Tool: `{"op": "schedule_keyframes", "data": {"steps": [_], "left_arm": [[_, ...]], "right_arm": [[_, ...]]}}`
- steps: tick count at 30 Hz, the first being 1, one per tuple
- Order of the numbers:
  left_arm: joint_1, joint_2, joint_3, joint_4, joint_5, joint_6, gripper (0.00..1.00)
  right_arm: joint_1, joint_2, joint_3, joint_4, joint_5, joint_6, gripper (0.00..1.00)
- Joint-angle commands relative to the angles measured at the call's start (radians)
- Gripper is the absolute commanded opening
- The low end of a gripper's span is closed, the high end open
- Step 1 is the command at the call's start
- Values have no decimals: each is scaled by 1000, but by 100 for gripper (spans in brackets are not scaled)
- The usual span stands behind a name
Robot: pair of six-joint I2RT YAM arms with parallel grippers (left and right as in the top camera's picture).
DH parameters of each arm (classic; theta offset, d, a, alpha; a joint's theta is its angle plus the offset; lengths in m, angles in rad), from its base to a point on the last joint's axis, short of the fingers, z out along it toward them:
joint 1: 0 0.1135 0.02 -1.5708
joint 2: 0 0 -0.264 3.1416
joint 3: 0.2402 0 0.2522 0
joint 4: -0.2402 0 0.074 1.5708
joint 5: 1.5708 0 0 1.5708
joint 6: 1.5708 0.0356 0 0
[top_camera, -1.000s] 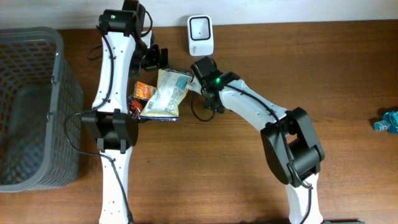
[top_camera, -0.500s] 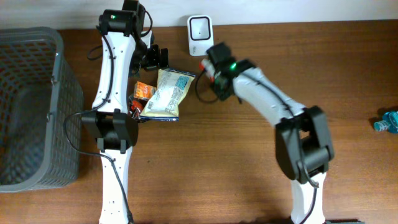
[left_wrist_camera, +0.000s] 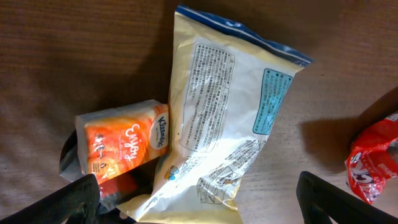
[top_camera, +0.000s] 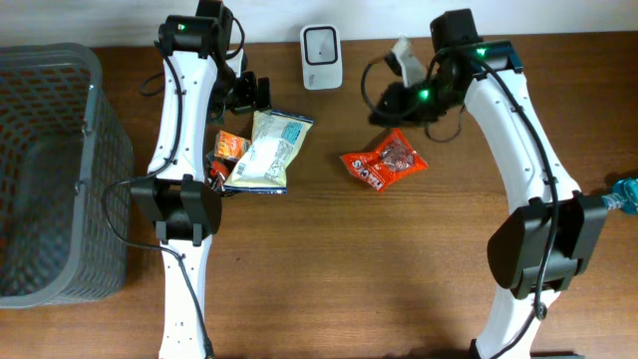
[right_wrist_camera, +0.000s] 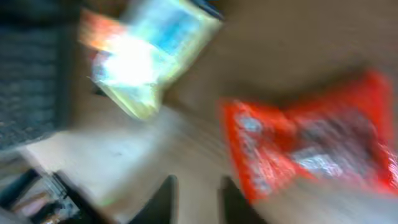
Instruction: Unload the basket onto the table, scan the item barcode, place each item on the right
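Note:
A red snack bag [top_camera: 384, 162] lies flat on the wooden table, right of the pile; the right wrist view shows it blurred [right_wrist_camera: 311, 143]. The white barcode scanner [top_camera: 321, 57] stands at the back edge. My right gripper [top_camera: 391, 100] hovers behind the red bag and right of the scanner, its jaws a little apart with nothing between them [right_wrist_camera: 199, 199]. My left gripper [top_camera: 249, 92] stands wide open above a pale yellow bag [left_wrist_camera: 224, 118] and an orange tissue pack [left_wrist_camera: 124, 140], holding neither.
A grey mesh basket [top_camera: 95, 170] fills the left side of the table. A blue-green wrapped thing [top_camera: 623, 191] lies at the far right edge. The yellow bag [top_camera: 267, 150] and tissue pack [top_camera: 231, 145] sit close against the left arm.
My right arm rose and turned, moving a little to the right. The red bag, held by my right gripper half a second ago, now lies loose on the table. The left arm stayed still.

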Motion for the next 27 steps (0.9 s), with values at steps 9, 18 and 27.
{"op": "schedule_keyframes", "data": {"steps": [9,18,27], "left_arm": [[4,-3,13,0,-7,5,99],[4,-3,13,-1,-7,5,99],[4,-3,13,-1,-7,5,99]], "right_arm": [[335,19,-365,281,828,0,98],[344,19,-558,523,970,129,18],[323,-2,-92,208,465,167,4]]}}
